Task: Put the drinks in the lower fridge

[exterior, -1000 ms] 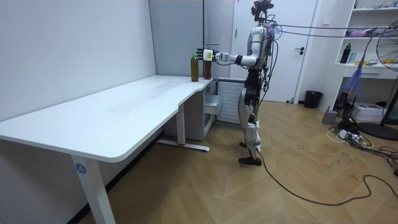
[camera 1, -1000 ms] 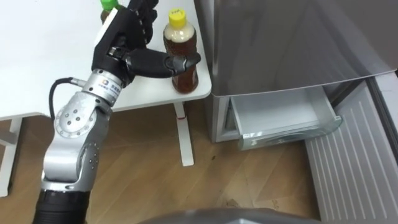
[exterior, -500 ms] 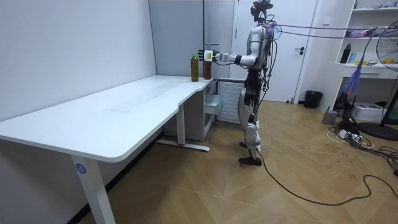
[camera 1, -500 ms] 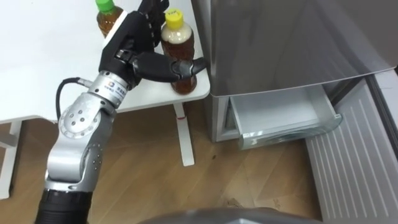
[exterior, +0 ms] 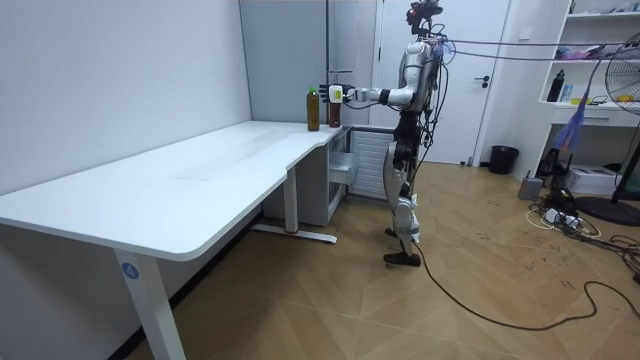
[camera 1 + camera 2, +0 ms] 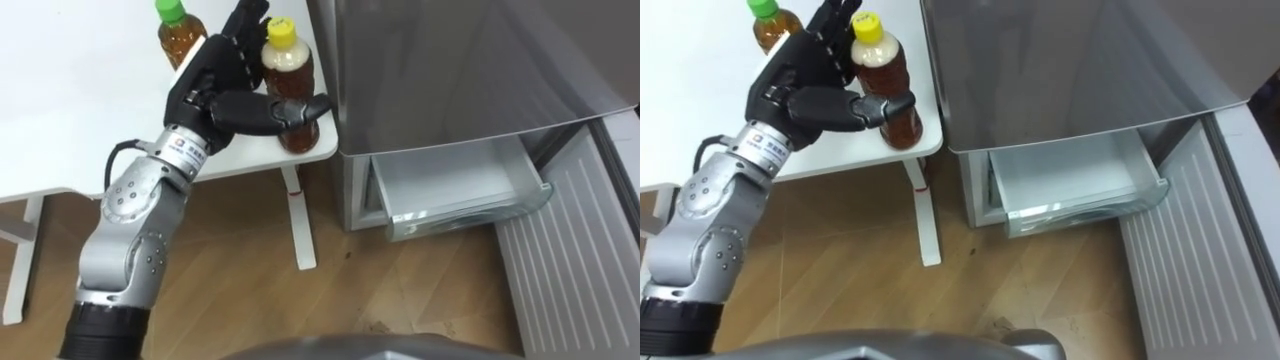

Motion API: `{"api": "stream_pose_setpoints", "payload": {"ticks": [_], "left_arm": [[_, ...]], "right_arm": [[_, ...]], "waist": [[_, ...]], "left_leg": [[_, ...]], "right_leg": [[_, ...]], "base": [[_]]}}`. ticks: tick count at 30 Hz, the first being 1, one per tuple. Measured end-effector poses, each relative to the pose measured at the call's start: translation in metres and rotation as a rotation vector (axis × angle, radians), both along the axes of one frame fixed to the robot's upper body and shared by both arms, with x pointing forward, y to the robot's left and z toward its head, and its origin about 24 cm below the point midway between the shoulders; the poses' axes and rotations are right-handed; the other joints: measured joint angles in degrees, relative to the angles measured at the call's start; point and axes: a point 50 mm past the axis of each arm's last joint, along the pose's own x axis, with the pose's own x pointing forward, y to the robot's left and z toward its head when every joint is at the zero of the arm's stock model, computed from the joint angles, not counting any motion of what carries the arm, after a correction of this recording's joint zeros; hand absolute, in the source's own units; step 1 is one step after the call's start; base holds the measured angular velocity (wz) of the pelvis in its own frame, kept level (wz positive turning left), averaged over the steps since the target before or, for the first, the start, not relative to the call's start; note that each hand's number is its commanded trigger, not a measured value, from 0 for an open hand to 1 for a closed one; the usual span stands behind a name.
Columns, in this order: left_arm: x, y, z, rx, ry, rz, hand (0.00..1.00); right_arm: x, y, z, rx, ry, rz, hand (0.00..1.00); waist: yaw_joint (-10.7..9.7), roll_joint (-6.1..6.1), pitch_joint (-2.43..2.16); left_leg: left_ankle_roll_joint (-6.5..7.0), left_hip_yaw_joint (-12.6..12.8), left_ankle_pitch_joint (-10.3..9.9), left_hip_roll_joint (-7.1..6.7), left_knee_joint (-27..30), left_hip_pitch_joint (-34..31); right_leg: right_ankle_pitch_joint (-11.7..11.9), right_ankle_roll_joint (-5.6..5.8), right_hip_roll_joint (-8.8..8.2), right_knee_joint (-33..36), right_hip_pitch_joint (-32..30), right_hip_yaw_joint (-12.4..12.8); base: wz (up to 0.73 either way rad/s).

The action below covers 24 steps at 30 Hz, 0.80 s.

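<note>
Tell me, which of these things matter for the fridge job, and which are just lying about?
Job: yellow-capped bottle, with the open left hand around it; green-capped bottle; open fridge drawer.
Just around: white table, standing fan, dark bin.

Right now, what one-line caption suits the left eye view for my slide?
Open left robot hand around the yellow-capped bottle on the table corner beside the fridge, lower drawer open.
</note>
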Motion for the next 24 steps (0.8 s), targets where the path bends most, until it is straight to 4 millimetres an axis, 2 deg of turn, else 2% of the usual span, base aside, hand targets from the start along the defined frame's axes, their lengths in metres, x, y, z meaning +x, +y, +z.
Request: {"api": "stream_pose_setpoints", "payload": {"ticks": [7, 11, 15, 16, 17, 18, 19, 20, 24], "left_arm": [[0.0001, 0.0002, -0.0050, 0.001, 0.027, 0.001, 0.00], [0.0000, 0.0002, -0.0072, 0.002, 0.043, 0.000, 0.00], [0.0001, 0.0002, -0.0073, 0.002, 0.046, -0.001, 0.00], [0.0002, 0.0002, -0.0073, 0.003, 0.046, 0.001, 0.07], [0.0002, 0.0002, -0.0073, 0.003, 0.046, 0.001, 0.51], [0.0002, 0.0000, -0.0073, 0.003, 0.046, 0.001, 0.71], [0.0002, -0.0001, -0.0074, 0.003, 0.046, 0.001, 0.78], [0.0002, -0.0002, -0.0074, 0.003, 0.047, 0.001, 1.00], [0.0001, -0.0009, -0.0078, 0.004, 0.050, -0.001, 1.00]], "right_arm": [[-0.0016, 0.0001, 0.0000, -0.003, 0.019, -0.003, 0.00], [-0.0022, 0.0002, 0.0000, -0.003, 0.022, -0.004, 0.00], [-0.0021, 0.0001, 0.0000, -0.003, 0.023, -0.003, 0.00], [-0.0016, 0.0002, 0.0000, -0.003, 0.023, -0.002, 0.00], [-0.0013, 0.0002, 0.0000, -0.003, 0.022, -0.002, 0.00], [-0.0002, 0.0002, 0.0001, -0.004, 0.018, -0.002, 0.00], [-0.0002, 0.0003, 0.0000, -0.004, 0.018, -0.001, 0.00], [-0.0002, 0.0003, 0.0000, -0.003, 0.018, -0.001, 0.00], [0.0000, 0.0004, 0.0000, -0.005, 0.019, 0.002, 0.00]], "waist": [[-0.09, -1.22, 0.24], [-0.09, -1.45, 0.36], [-0.11, -1.47, 0.25], [-0.11, -1.56, 0.29], [-0.14, -1.53, 0.28], [-0.20, -1.49, 0.25], [-0.26, -1.49, 0.25], [-0.32, -1.51, 0.26], [-0.65, -1.42, 0.21]], "left_leg": [[-0.01, 0.12, 0.01, -0.04, 0.16, 0.08], [0.00, 0.36, 0.01, -0.04, 0.32, 0.06], [0.00, 0.70, 0.01, -0.03, 0.40, 0.04], [0.00, 0.88, 0.01, -0.02, 0.41, 0.02], [0.00, 0.95, 0.01, -0.02, 0.41, -0.02], [0.00, 1.04, 0.01, -0.02, 0.42, -0.10], [0.00, 1.10, 0.01, -0.01, 0.43, -0.11], [0.00, 1.11, 0.01, -0.01, 0.46, -0.11], [0.00, 1.13, 0.00, -0.01, 0.56, -0.13]], "right_leg": [[-0.06, 0.00, 0.03, -0.05, -0.19, 0.44], [-0.06, 0.00, 0.03, -0.05, -0.25, 0.61], [-0.06, 0.00, 0.04, 0.00, -0.73, 0.89], [-0.06, 0.00, 0.05, 0.09, -0.81, 1.06], [-0.06, 0.00, 0.05, 0.14, -0.79, 1.12], [-0.06, 0.00, 0.03, 0.40, -0.87, 1.23], [-0.09, -0.02, 0.02, 0.52, -0.96, 1.29], [-0.09, -0.03, 0.02, 0.53, -0.95, 1.30], [-0.09, -0.02, 0.03, 0.56, -0.96, 1.40]], "base": [[0.00], [-0.03], [-0.03], [-0.07], [-0.06], [-0.04], [-0.03], [0.00], [0.00]]}}
